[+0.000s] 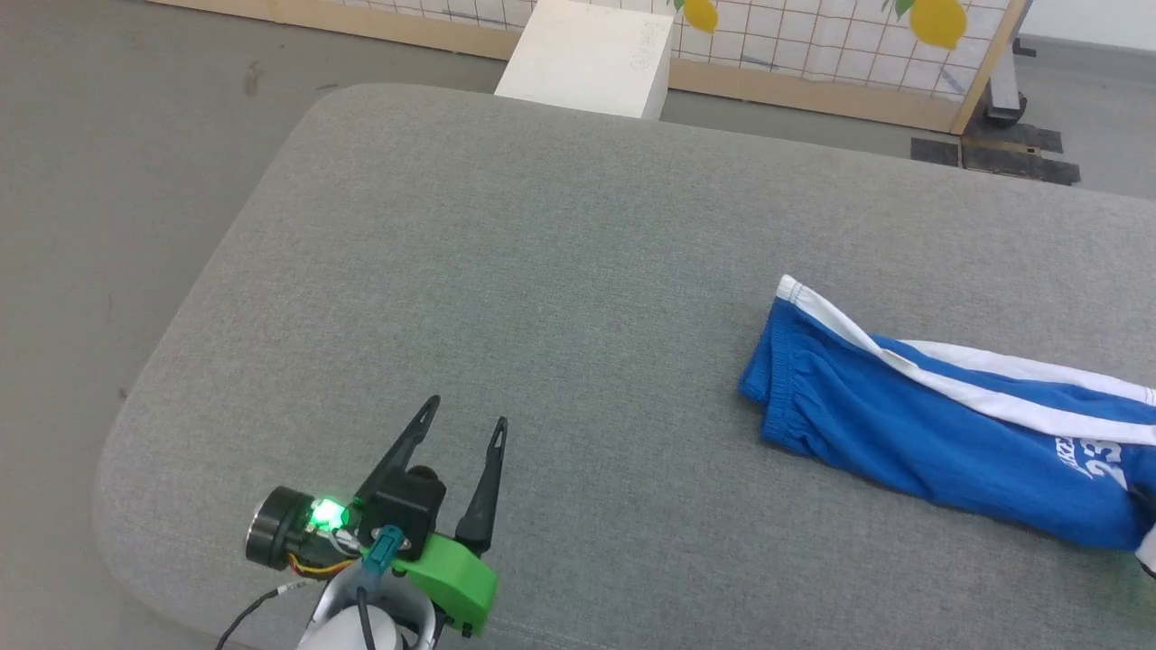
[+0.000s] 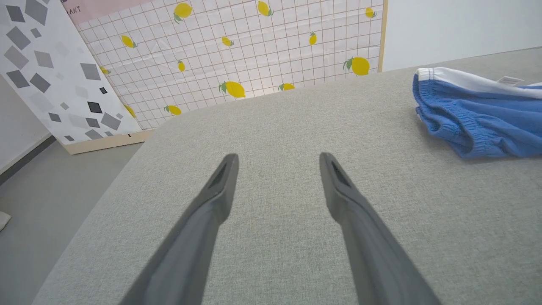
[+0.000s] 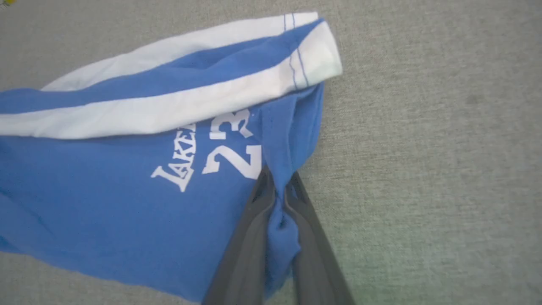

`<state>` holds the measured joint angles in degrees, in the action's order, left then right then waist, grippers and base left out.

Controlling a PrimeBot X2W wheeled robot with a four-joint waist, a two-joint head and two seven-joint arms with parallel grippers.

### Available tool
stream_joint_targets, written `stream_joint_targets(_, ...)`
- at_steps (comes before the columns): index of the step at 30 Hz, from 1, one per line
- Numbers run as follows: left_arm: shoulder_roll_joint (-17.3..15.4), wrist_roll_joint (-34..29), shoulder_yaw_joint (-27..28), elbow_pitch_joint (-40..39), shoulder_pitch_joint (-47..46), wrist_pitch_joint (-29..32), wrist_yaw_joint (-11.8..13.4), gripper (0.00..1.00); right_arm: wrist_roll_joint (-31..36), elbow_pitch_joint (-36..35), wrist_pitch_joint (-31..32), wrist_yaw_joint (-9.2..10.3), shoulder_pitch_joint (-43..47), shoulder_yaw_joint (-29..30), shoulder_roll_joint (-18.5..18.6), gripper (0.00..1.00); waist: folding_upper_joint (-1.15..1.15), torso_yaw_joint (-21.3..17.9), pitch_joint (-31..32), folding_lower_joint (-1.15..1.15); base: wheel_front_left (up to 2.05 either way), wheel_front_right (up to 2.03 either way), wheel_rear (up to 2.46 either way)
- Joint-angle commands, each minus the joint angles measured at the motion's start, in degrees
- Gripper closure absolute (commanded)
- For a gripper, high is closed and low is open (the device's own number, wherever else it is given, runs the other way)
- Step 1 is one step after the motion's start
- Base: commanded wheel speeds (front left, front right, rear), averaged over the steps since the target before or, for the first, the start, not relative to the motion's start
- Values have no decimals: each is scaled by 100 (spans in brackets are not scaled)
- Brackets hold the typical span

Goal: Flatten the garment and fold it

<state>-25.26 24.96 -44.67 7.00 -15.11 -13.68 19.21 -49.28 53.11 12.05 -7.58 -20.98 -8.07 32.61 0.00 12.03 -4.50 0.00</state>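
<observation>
Surface: grey fabric counter (image 1: 542, 271), rounded corners.
Backdrop: lemon-print panel (image 2: 254, 51), white box (image 1: 587, 59) beyond far edge.
Garment: blue shorts (image 1: 948, 433), bunched, right side of counter.
Left hand (image 1: 468, 411): fingers spread, empty, well apart from shorts.
Right hand (image 3: 279, 173): pinching a shorts fold beside number print.

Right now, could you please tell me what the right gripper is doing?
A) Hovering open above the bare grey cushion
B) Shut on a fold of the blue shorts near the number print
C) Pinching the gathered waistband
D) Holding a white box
B: in the right wrist view the right gripper has its fingers closed on a fold of the blue shorts, beside the number print.
</observation>
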Motion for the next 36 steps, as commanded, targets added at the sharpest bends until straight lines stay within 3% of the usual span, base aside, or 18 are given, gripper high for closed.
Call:
stream_joint_targets(1,-45,90,-5,-17,104,10,-17,0,64,-96,-77,9,1,69,-92,100,0,-10,7,0,0,0,0)
stream_joint_targets(12,-92,155,-51,-23,148,98,-19,0,217,-1531,-57,9,70,262,-507,100,0,70,225,0,0,0,0)
stream_joint_targets(23,-124,179,-39,-48,137,116,49,0,566,-3029,537,9,227,300,-1143,100,0,390,203,0,0,0,0)
stream_joint_targets(31,-103,168,-39,-76,73,105,89,0,1167,-3225,1020,9,119,46,-1453,100,0,629,-3,0,0,0,0)
stream_joint_targets(36,-5,150,-48,-56,-26,70,104,0,1675,-3119,1232,9,-43,-618,-1272,100,0,781,-214,0,0,0,0)
